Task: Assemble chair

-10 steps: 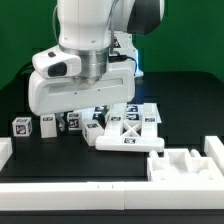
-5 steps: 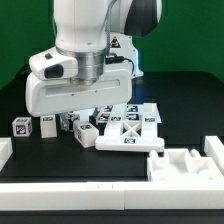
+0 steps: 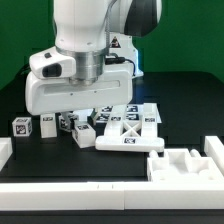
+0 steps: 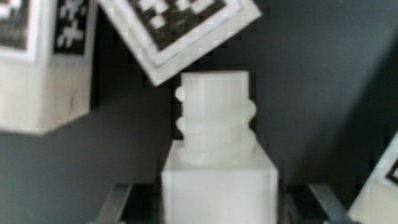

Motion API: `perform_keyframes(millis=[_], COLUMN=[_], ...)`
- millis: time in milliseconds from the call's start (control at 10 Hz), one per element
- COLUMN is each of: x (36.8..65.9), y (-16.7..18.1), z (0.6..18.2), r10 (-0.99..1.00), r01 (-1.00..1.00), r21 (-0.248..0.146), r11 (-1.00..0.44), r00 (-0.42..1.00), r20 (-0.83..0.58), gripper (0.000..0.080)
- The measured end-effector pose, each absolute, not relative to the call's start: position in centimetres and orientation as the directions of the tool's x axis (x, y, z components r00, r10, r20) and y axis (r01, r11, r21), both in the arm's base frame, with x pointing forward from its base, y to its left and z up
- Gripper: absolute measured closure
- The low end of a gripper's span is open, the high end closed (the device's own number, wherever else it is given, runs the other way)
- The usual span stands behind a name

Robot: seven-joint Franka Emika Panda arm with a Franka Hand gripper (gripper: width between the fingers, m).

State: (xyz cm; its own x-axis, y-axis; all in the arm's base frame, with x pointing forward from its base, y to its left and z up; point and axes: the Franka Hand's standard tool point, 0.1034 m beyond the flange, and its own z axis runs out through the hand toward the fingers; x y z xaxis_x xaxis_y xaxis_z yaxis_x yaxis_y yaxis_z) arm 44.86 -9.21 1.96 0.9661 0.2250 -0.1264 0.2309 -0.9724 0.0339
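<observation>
You are looking at a black counter (image 3: 185, 110) with the white arm (image 3: 85, 50) standing over its middle and hiding most of what is beneath it. The loose chair parts (image 3: 110, 125) lie in a cluster under and just right of the arm. An X-braced panel (image 3: 125, 137) lies flat on the near side of the cluster, and a second tagged panel (image 3: 140, 114) lies just beyond it. Two small tagged blocks (image 3: 20, 127) sit to the left, apart from the cluster. Plain white edge blocks (image 3: 185, 165) line the near edge of the counter.

In the wrist view, your pincer (image 4: 222, 205) straddles a pegged leg (image 4: 217, 150). The leg's square base sits between the two dark fingers (image 4: 128, 203) and its ribbed round peg points away from the camera. The fingers stand close on either side of the base, and they press on it. Beyond the peg lies a tagged part (image 4: 178, 30), and another tagged piece (image 4: 39, 60) lies beside it.
</observation>
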Motion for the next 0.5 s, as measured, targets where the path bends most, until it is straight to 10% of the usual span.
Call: perform_keyframes(millis=[500], x=[44.7], y=[-10.8], z=[2.0], r10=[-0.079], r01=[-0.082], r21=[-0.024], r11=[-0.996], r00=[0.992], r20=[-0.101], gripper=[0.0517])
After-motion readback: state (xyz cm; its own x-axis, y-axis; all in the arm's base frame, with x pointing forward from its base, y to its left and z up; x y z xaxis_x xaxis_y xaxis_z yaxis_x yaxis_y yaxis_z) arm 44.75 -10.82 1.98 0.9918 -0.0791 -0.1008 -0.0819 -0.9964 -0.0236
